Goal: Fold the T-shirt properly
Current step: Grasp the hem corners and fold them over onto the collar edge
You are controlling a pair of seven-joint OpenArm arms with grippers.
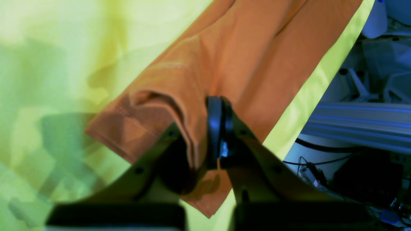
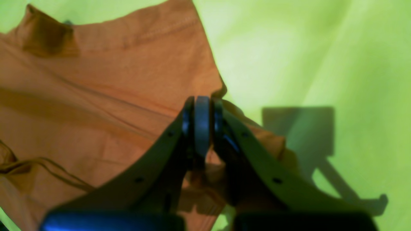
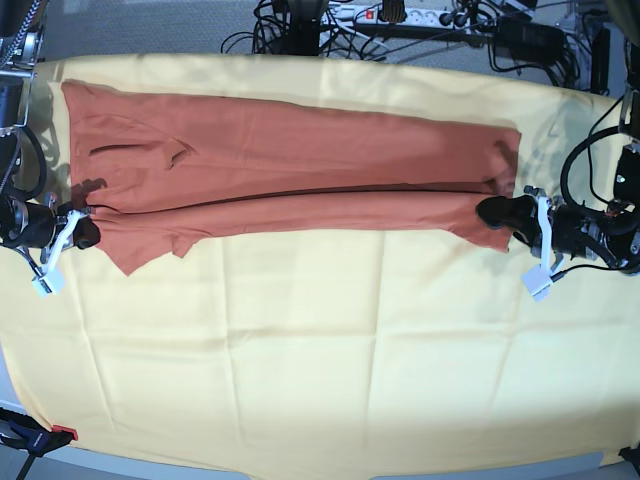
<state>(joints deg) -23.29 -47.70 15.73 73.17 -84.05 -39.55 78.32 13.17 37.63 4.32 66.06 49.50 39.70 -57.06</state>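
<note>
T-shirt (image 3: 290, 165) is lying stretched lengthwise across the far half of the yellow cloth (image 3: 320, 350) covering the tabletop, with its long near edge doubled over.

Left gripper (image 1: 220, 128) is pinching the hem corner, jaws closed on fabric. Right gripper (image 2: 202, 128) is clamping the opposite end near the sleeve, jaws likewise closed on fabric.

Risks, as judged:
- Thin fabric is slipping easily; an uneven pull from either arm could free one corner and collapse the fold.
- If the arms are not moving together, the crease could skew.
- The loose sleeve flap (image 3: 150, 250) could bunch underneath.
- The yellow cloth might get dragged along.
</note>
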